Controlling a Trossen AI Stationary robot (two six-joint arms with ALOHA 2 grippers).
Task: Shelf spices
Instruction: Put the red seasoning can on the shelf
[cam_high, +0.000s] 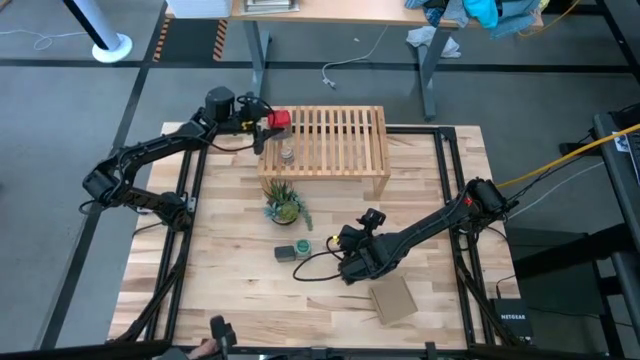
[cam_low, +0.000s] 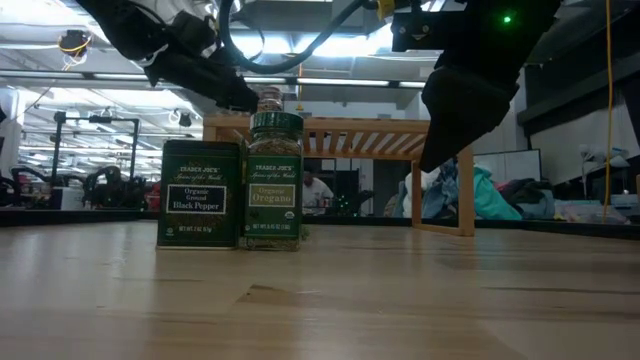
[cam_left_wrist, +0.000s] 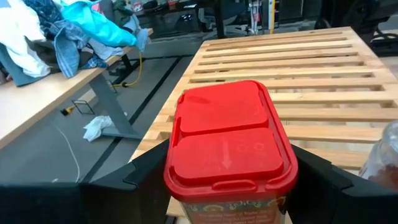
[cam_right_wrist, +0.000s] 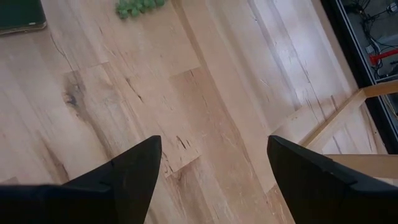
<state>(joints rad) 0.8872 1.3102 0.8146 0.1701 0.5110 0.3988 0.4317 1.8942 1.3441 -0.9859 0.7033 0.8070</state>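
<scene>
The red tin (cam_left_wrist: 227, 142), with a red flip lid, is at the far left corner of the light-wood slatted shelf (cam_high: 330, 143). My left gripper (cam_high: 266, 122) is shut on it. A tiny clear jar (cam_high: 287, 155) stands on the slats near that corner. The dark tin (cam_low: 200, 193) and the green-capped jar (cam_low: 274, 180) stand side by side on the tabletop. Just to their right my right gripper (cam_right_wrist: 214, 162) hangs open over bare wood, slanting down, with nothing between its fingers. My left gripper pinches the red tin by its two broad sides just under the lid (cam_left_wrist: 176, 186), one dark finger (cam_left_wrist: 146, 173) on each side. The fingers come nearly level from the table's left. The tin stands upright; its bottom is out of view, so I cannot tell whether it rests on the slats.
A small potted green plant (cam_high: 285, 205) stands between the shelf and the two containers on the table. A flat brown cardboard piece (cam_high: 392, 300) lies near the front edge on the right. Black frame rails (cam_high: 447, 160) run along the table's sides.
</scene>
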